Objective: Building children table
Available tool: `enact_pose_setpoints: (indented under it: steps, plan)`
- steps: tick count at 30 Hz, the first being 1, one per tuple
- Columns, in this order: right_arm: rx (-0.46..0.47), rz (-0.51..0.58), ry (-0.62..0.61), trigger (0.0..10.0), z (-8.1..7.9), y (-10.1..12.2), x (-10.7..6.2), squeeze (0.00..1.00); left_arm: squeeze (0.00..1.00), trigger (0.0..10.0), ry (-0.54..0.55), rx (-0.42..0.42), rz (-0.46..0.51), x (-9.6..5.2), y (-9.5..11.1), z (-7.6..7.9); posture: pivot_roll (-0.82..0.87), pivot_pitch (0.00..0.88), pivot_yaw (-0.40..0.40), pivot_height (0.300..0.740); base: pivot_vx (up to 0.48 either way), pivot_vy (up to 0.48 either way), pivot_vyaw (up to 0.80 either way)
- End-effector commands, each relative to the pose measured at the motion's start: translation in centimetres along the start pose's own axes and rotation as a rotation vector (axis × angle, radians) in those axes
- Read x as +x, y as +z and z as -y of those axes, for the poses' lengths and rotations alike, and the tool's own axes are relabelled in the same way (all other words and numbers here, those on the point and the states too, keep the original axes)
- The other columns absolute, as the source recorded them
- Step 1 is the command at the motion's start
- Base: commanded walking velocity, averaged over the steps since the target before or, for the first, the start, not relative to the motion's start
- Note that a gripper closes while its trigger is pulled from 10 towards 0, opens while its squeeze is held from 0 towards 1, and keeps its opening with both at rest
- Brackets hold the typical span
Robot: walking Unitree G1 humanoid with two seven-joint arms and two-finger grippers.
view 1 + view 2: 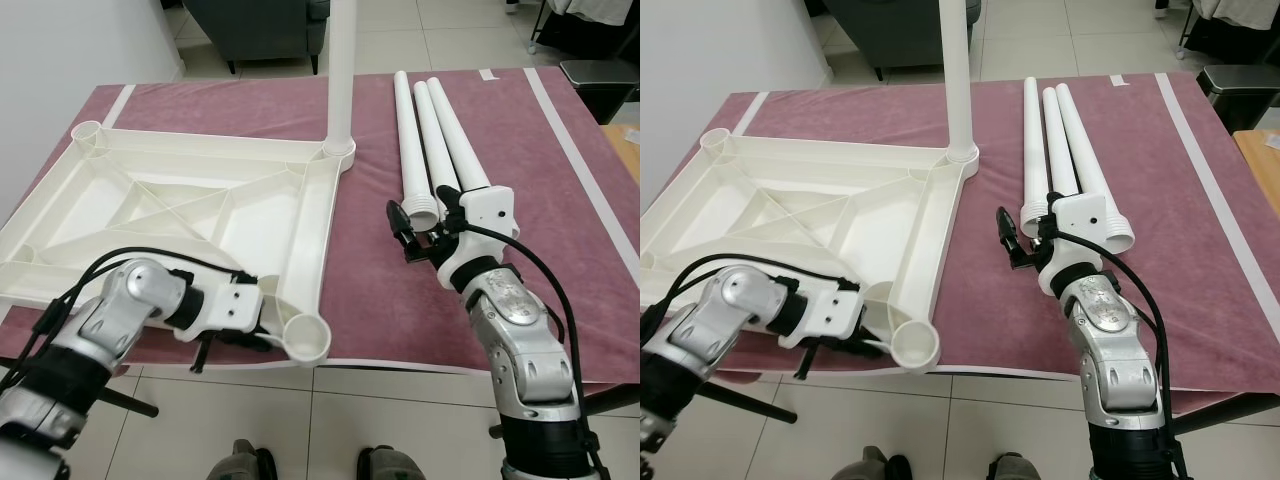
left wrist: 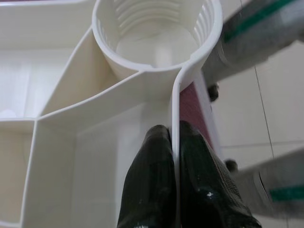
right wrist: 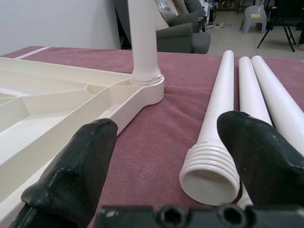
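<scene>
Bench: a bare strip of maroon cover is left between the tabletop and the loose legs, wide enough for a hand to pass.
Tabletop: the bench's left half is occupied; its raised ribs divide the inside into shallow bays.
Upright leg: the far right corner socket is blocked from above.
Near corner socket: left open at the top.
Loose legs: three are laid side by side, barring the right-centre.
Left hand: pinched on the tabletop's near rim.
Right hand: fingers spread, the nearest leg's threaded end just beside.

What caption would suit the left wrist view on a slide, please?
Left gripper pinches the tabletop's rim wall just below an empty threaded leg socket.
</scene>
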State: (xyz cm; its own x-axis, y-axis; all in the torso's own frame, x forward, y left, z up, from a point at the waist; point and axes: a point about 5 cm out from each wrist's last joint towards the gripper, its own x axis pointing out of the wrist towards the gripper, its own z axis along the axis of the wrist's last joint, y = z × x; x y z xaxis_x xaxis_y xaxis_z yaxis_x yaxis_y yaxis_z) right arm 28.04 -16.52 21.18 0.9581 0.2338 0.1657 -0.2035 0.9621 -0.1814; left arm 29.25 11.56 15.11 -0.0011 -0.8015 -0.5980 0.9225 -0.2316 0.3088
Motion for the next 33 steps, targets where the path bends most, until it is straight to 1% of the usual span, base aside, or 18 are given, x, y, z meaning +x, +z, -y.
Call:
enact_pose_setpoints:
  steps: [1, 2, 6, 8, 9, 10, 13, 14, 16, 17, 19, 23, 24, 25, 26, 30, 31, 33]
  plan:
    - [0.015, -0.009, 0.014, 10.0, -0.4, -0.3, 0.0, 0.0, 0.0, 0.0, 0.215, -0.001, 0.046, -0.9, 0.5, -2.5, -0.04, 0.119, 0.113, 0.74, 0.0, 0.0, 0.0]
    - [0.015, -0.009, 0.014, 10.0, -0.4, -0.3, 0.0, 0.0, 0.0, 0.0, 0.215, -0.001, 0.046, -0.9, 0.5, -2.5, -0.04, 0.119, 0.113, 0.74, 0.0, 0.0, 0.0]
    - [0.019, -0.01, 0.016, 10.0, -0.7, -0.3, 0.1, 0.0, 0.0, 0.0, 0.286, 0.023, 0.009, -0.4, 0.6, -4.5, -0.05, 0.124, 0.12, 0.74, 0.0, 0.0, 0.0]
    - [0.019, -0.01, 0.016, 10.0, -0.7, -0.3, 0.1, 0.0, 0.0, 0.0, 0.286, 0.023, 0.009, -0.4, 0.6, -4.5, -0.05, 0.124, 0.12, 0.74, 0.0, 0.0, 0.0]
    - [0.02, -0.01, 0.016, 10.0, -0.8, -0.4, 0.0, 0.0, 0.0, 0.0, 0.307, 0.027, 0.007, -0.3, 0.8, -5.3, -0.06, 0.126, 0.124, 0.74, 0.0, 0.0, 0.0]
    - [0.02, -0.01, 0.016, 10.0, -0.8, -0.4, 0.0, 0.0, 0.0, 0.0, 0.307, 0.027, 0.007, -0.3, 0.8, -5.3, -0.06, 0.126, 0.124, 0.74, 0.0, 0.0, 0.0]
    - [0.012, -0.017, 0.002, 10.0, -0.7, -0.5, -0.4, 0.0, 0.0, 0.0, 0.394, -0.01, -0.029, -0.5, 1.0, -7.2, -0.07, 0.126, 0.137, 0.74, 0.0, 0.0, 0.0]
    - [0.012, -0.017, 0.002, 10.0, -0.7, -0.5, -0.4, 0.0, 0.0, 0.0, 0.394, -0.01, -0.029, -0.5, 1.0, -7.2, -0.07, 0.126, 0.137, 0.74, 0.0, 0.0, 0.0]
    - [0.006, -0.024, -0.009, 10.0, -0.6, -0.7, -0.6, 0.0, 0.0, 0.0, 0.455, -0.071, -0.049, -0.5, 0.3, -7.6, -0.07, 0.127, 0.139, 0.74, 0.0, 0.0, 0.0]
    - [0.006, -0.024, -0.009, 10.0, -0.6, -0.7, -0.6, 0.0, 0.0, 0.0, 0.455, -0.071, -0.049, -0.5, 0.3, -7.6, -0.07, 0.127, 0.139, 0.74, 0.0, 0.0, 0.0]
    - [0.005, -0.028, -0.014, 10.0, -0.6, -0.9, -0.6, 0.0, 0.0, 0.0, 0.496, -0.132, -0.037, -0.1, -0.2, -7.8, -0.07, 0.126, 0.141, 0.74, 0.0, 0.0, 0.0]
    - [0.006, -0.029, -0.014, 10.0, -0.6, -0.9, -0.6, 0.0, 0.0, 0.0, 0.509, -0.148, -0.03, 0.4, -0.4, -7.8, -0.06, 0.126, 0.141, 0.74, 0.0, 0.0, 0.0]
    - [0.009, -0.029, -0.011, 10.0, -0.8, -1.0, -0.5, 0.0, 0.0, 0.0, 0.522, -0.164, -0.022, 1.0, -0.5, -7.7, -0.06, 0.127, 0.138, 0.74, 0.0, 0.0, 0.0]
    - [0.012, -0.028, -0.007, 10.0, -0.9, -1.0, -0.4, 0.0, 0.0, 0.9, 0.526, -0.154, -0.032, 1.8, -0.6, -7.5, -0.06, 0.128, 0.134, 0.74, 0.0, 0.0, 0.0]
    - [0.014, -0.029, -0.002, 10.0, -1.0, -1.0, -0.3, 0.0, 0.0, 10.0, 0.538, -0.15, -0.041, 2.6, -0.8, -7.3, -0.05, 0.129, 0.133, 0.74, 0.0, 0.0, 0.0]
    - [0.016, -0.029, 0.004, 10.0, -1.2, -1.1, -0.2, 0.0, 0.0, 10.0, 0.535, -0.128, -0.067, 3.6, -1.1, -6.9, -0.06, 0.131, 0.132, 0.74, 0.0, 0.0, 0.0]
    - [0.017, -0.029, 0.005, 10.0, -1.3, -1.1, -0.2, 0.0, 1.0, 10.0, 0.532, -0.125, -0.08, 3.9, -1.4, -6.7, -0.06, 0.134, 0.132, 0.74, 0.0, 0.0, 0.0]
    - [0.016, -0.029, 0.006, 10.0, -1.3, -1.1, -0.2, 0.0, 1.0, 10.0, 0.52, -0.109, -0.096, 3.9, -1.6, -6.5, -0.06, 0.134, 0.132, 0.74, 0.0, 0.0, 0.0]
